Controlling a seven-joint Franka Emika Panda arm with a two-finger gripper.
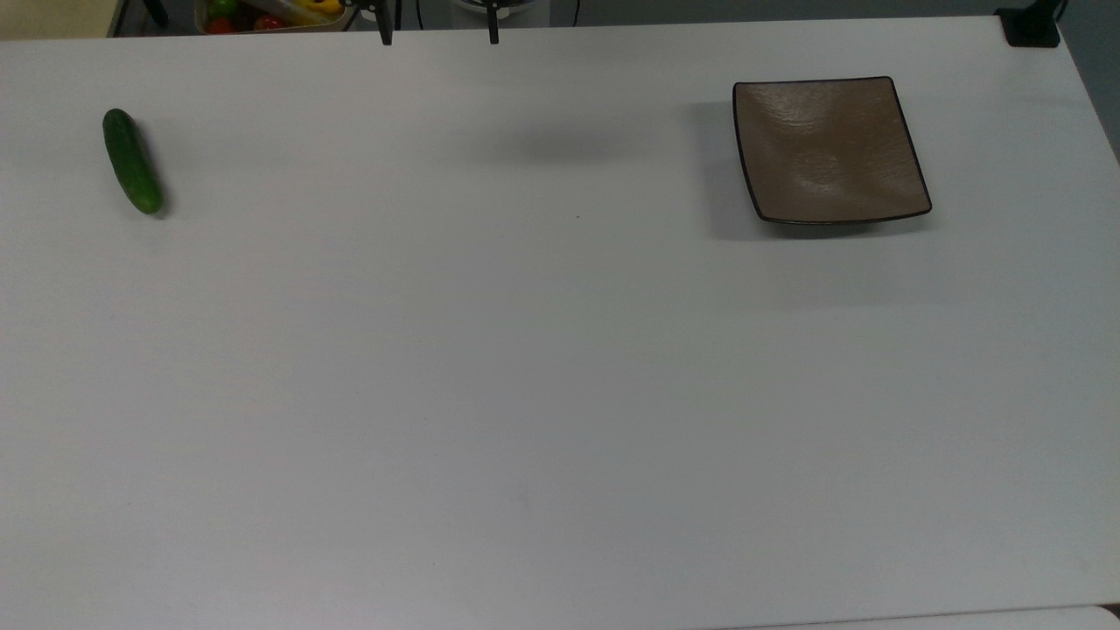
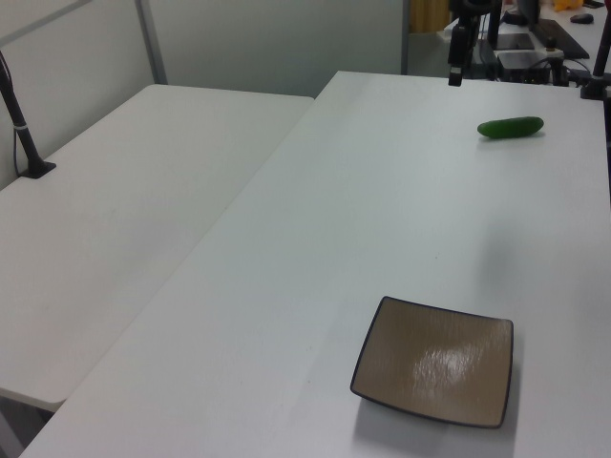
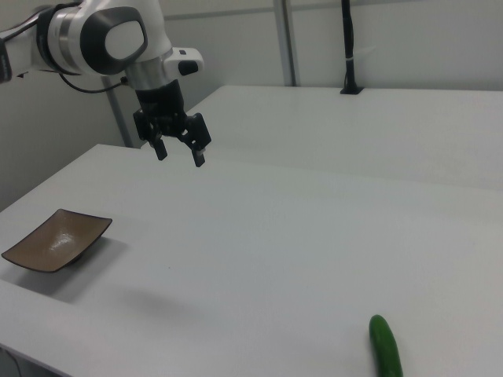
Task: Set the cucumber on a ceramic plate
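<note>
The dark green cucumber (image 1: 131,161) lies on the white table at the top view's far left; it also shows as the cucumber (image 2: 511,126) at the left view's upper right and the cucumber (image 3: 385,348) at the right view's bottom. The square brown ceramic plate (image 1: 829,149) sits bare at the top view's upper right, the plate (image 2: 435,361) near the left view's bottom and the plate (image 3: 56,239) at the right view's left. My gripper (image 3: 179,152) hangs open high above the table, between plate and cucumber, holding nothing. Its fingertips (image 1: 386,35) peek in at the top view's upper edge.
A bin of colourful produce (image 1: 267,13) sits beyond the table's far edge in the top view. A black clamp (image 1: 1031,26) grips the table corner. A second white table (image 2: 124,210) adjoins at the left view's left, with a black post (image 2: 24,134).
</note>
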